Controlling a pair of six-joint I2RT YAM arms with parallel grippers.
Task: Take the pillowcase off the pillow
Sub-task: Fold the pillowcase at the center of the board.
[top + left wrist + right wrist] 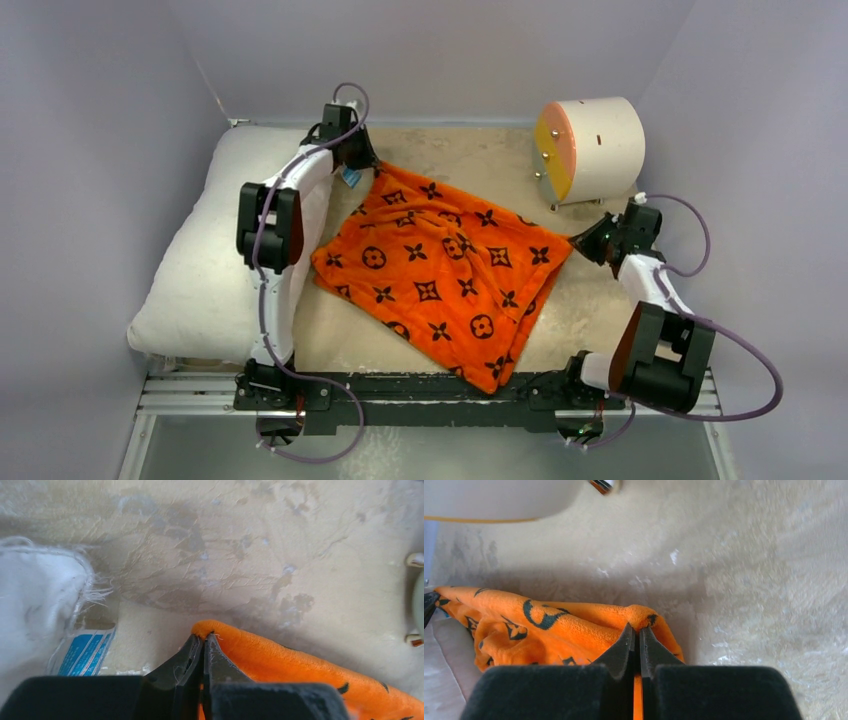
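The sandy tabletop [470,150] fills the space between the grey walls. Along its left side lies the pillow [205,270], plain white and plump, its length running from near to far, with the left arm stretched over its right edge. Just right of the pillow, in the middle of the tabletop, the pillowcase [440,265] lies spread out like a tilted diamond, orange with black motifs and rumpled across its middle. It is off the pillow, with one corner hanging over the near edge by the arm bases.

At the far right a white cylinder [600,145] lies on its side, its orange face turned left, just a small gap from the fabric.

The left hand [204,641] is clamped tight on the far corner of the pillowcase, with orange pile bunched at its tips. The right hand [635,632] is likewise pinched closed on the right corner, a fold of cloth caught between its fingers.

A small blue tag [85,652] sticks out from the pillow's frayed corner, just left of the left hand.
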